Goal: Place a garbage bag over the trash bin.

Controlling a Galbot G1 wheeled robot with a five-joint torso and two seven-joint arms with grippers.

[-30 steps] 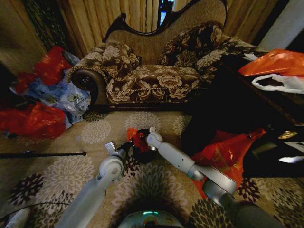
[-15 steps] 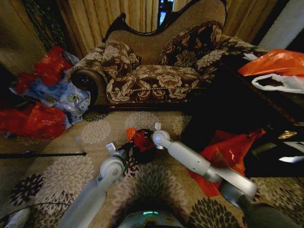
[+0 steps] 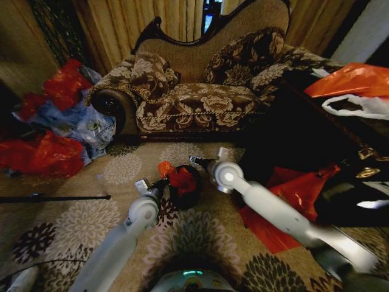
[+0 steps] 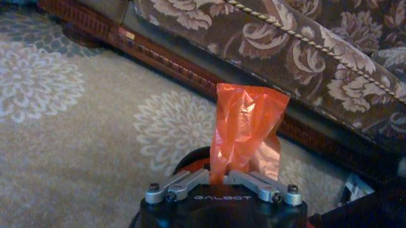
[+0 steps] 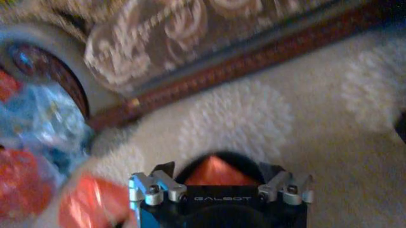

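Note:
The trash bin [image 3: 187,190] is a small black cylinder on the carpet in front of the sofa. The red garbage bag [image 3: 181,179] sits bunched in its mouth, with one corner pulled up to the left. My left gripper [image 3: 160,182] is beside the bin's left rim, shut on that corner. In the left wrist view the garbage bag [image 4: 244,126] stands up out of the left gripper [image 4: 222,179], with the trash bin's rim [image 4: 190,159] behind. My right gripper [image 3: 199,162] hovers open just right of the bin. In the right wrist view the right gripper [image 5: 219,179] frames the garbage bag [image 5: 214,172] inside the dark bin, touching neither.
A floral sofa [image 3: 200,91] stands close behind the bin. Stuffed red bags [image 3: 42,152] and blue bags [image 3: 82,125] pile up at the left. A larger orange-red bag [image 3: 285,194] lies on the floor to the right, by a dark table [image 3: 316,128]. A black pole [image 3: 55,197] lies on the carpet.
My right arm has risen, and its gripper has opened, still close by the bin. The left gripper has stayed by the bin, holding the bag.

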